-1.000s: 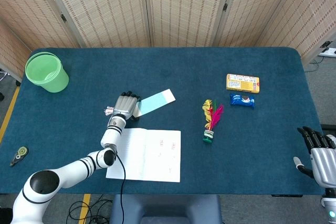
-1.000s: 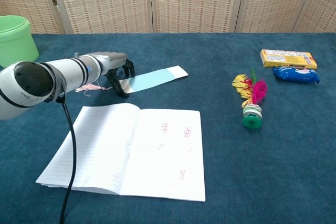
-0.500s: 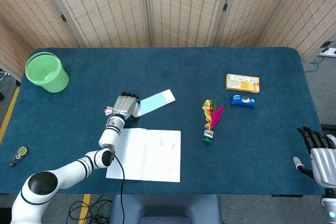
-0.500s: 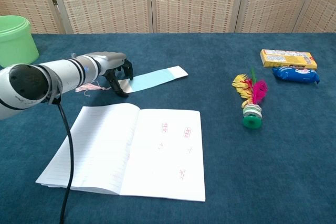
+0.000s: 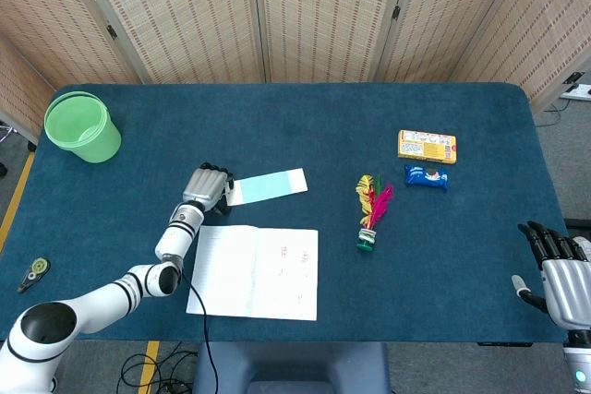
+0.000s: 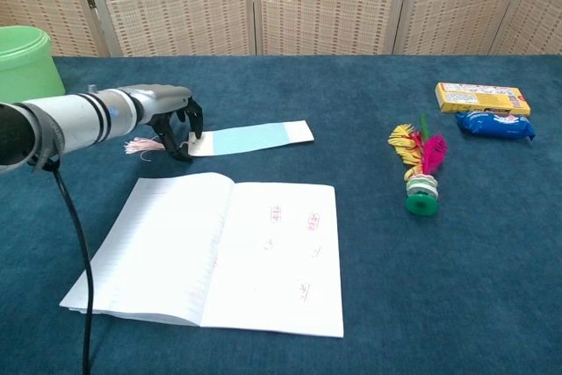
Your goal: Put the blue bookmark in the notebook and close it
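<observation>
The blue bookmark [image 5: 267, 187] [image 6: 251, 138] lies flat on the counter [image 5: 305, 126] [image 6: 351, 85], a pale blue strip with white ends, just beyond the far edge of the notebook and apart from it. At its left end a pinkish tassel [image 6: 140, 146] trails onto the cloth, showing under the wrist in the chest view. The left hand [image 5: 205, 189] [image 6: 178, 125] is arched over that left end, fingers curled down with their tips at the strip's white edge. It looks to be pinching the end, but the contact is hidden under the fingers, so I cannot tell whether it has hold of it.

The notebook [image 5: 257, 272] [image 6: 219, 252] lies open and flat near the front edge of the counter, the left page lined and bare, the right page carrying a few small red marks.

To the right, well apart from the notebook, a shuttlecock [image 5: 371, 211] [image 6: 420, 173] with yellow and pink feathers and a green base lies on the cloth. Further right sit a yellow box [image 5: 427, 146] [image 6: 482, 97] and, just in front of it, a blue snack packet [image 5: 426, 175] [image 6: 494, 125]. A green bucket [image 5: 81, 126] [image 6: 26, 68] stands at the far left corner.

The right hand [image 5: 560, 265] hangs off the counter's right front corner, fingers spread, holding nothing.
</observation>
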Robot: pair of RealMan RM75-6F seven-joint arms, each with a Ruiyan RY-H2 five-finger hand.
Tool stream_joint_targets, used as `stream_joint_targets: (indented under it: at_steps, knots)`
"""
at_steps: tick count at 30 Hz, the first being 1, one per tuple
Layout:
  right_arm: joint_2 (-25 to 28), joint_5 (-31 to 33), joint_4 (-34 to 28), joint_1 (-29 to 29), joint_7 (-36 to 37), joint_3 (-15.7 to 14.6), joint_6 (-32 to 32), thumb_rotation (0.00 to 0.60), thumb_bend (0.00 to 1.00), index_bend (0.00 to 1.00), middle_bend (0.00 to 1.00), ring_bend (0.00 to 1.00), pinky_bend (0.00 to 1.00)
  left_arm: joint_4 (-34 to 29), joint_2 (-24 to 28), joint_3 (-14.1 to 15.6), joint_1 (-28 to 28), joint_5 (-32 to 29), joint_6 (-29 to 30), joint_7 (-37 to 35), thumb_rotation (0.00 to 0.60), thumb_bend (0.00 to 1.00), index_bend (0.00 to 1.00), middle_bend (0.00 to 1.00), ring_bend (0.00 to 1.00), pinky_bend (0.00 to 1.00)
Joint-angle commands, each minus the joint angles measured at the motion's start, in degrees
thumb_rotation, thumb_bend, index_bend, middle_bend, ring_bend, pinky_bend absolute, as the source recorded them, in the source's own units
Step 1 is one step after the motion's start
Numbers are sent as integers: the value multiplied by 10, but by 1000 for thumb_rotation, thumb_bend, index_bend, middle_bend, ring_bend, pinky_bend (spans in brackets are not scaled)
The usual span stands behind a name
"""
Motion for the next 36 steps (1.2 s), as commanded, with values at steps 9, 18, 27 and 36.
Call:
stream_joint_targets:
  at_steps: [9,18,27,36]
  knots:
    - [-1,-6,-2,-1,0,-2,3,600,206,137,132,177,217,-58,41,-7,24,32,28,-42,600,255,293,374,237,162]
    - [0,-1,8,-5,12,-2,5,600,206,137,132,177,217,-62,10,-14,-1,28,39,-21,600,255,236,283,209,162]
    - [0,4,17,-7,22,-2,5,600,206,137,132,177,217,-23,-41,-28,-34,-21,49,30,600,255,209,260,201,162]
    - [-1,7,22,-8,27,-2,3,600,206,137,132,180,217,17,-63,-37,-54,-77,35,75,600,255,208,254,199,162]
